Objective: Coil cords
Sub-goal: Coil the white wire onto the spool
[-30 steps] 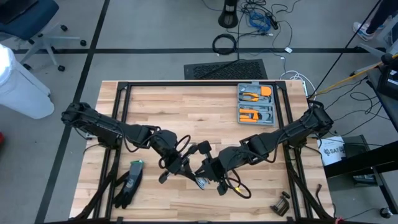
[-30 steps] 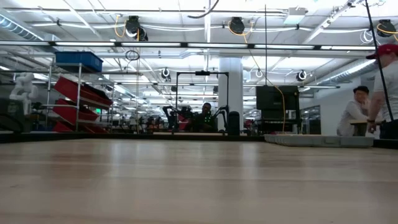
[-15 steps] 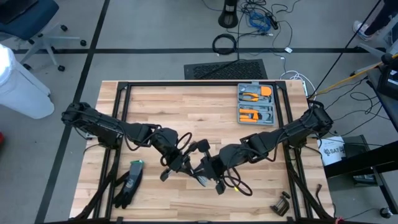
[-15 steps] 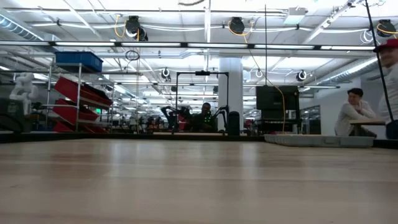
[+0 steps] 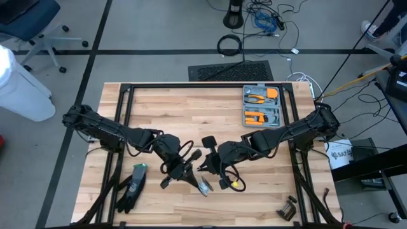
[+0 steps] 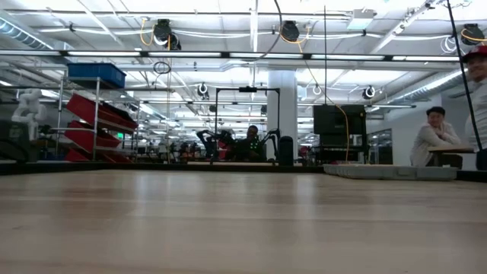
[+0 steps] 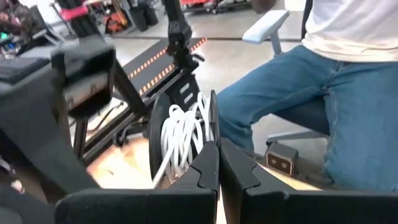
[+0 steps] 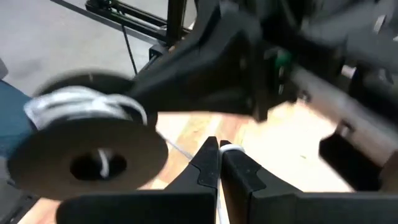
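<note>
The cord is white and wound on a small dark spool (image 7: 183,134) (image 8: 87,102), which shows in the high view at the table's middle front (image 5: 203,186). My left gripper (image 5: 191,175) (image 7: 217,152) is shut, with the spool at its tips. My right gripper (image 5: 205,168) (image 8: 217,146) faces it from the right, shut on a loose strand of the cord. The low view shows neither gripper nor spool. My left gripper pinches the rim of one dark spool disc (image 7: 211,121) between its two fingertips, coming from the table's left and slanting a little downward. The spool stands beyond the fingertips, lifted clear of the table. My right gripper pinches a strand of the white cord (image 8: 227,148) between its two fingertips, coming from the table's right and slanting down. A thin line of cord (image 8: 177,148) runs from there toward the spool.
An open grey case of orange tools lies at the far right of the table. A black glove (image 5: 130,187) lies near the front left, and a small dark object (image 5: 287,208) sits at the front right corner. A seated person (image 7: 336,93) is close beyond the table.
My right gripper has moved toward the table's far edge, staying shut and close to the left gripper's tips. My left gripper and the spool have kept their place.
</note>
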Motion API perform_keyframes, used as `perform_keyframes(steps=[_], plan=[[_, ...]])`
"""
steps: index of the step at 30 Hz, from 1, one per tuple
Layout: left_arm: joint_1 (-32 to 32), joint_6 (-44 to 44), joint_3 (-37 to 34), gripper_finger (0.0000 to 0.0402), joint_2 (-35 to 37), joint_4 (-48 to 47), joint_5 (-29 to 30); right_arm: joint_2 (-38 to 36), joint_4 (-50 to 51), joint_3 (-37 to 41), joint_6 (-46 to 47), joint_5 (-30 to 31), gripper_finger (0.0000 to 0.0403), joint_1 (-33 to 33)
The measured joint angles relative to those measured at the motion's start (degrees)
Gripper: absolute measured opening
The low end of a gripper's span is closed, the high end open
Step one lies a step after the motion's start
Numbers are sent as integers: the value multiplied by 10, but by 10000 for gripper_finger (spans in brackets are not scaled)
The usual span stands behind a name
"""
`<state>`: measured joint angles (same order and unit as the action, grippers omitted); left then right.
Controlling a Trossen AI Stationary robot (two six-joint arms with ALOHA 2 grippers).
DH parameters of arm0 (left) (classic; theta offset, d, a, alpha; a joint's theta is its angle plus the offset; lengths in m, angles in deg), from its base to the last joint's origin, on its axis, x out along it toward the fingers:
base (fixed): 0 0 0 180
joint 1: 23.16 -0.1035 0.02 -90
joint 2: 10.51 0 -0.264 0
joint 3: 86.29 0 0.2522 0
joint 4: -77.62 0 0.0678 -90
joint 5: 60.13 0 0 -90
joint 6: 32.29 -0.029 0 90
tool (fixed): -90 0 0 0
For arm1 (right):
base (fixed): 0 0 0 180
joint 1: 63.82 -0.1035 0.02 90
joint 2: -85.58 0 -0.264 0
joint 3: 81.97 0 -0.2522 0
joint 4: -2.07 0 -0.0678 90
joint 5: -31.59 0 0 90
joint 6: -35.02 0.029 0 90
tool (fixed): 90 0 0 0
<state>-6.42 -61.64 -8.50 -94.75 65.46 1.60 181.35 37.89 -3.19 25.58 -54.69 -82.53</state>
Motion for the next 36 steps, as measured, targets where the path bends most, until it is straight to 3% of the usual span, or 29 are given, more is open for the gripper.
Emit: perform_keyframes(steps=[8, 28, 36], plan=[[3, -15, 0, 0, 16, 4, 7, 0, 19, 0, 12, -50, 0, -3], [23, -59, 0, 0, 49, 11, 40, 3, 16, 0, 80, -51, 1, -45], [25, -55, 0, 0, 54, 0, 53, 4, -6, 29, 123, -39, 42, -50]])
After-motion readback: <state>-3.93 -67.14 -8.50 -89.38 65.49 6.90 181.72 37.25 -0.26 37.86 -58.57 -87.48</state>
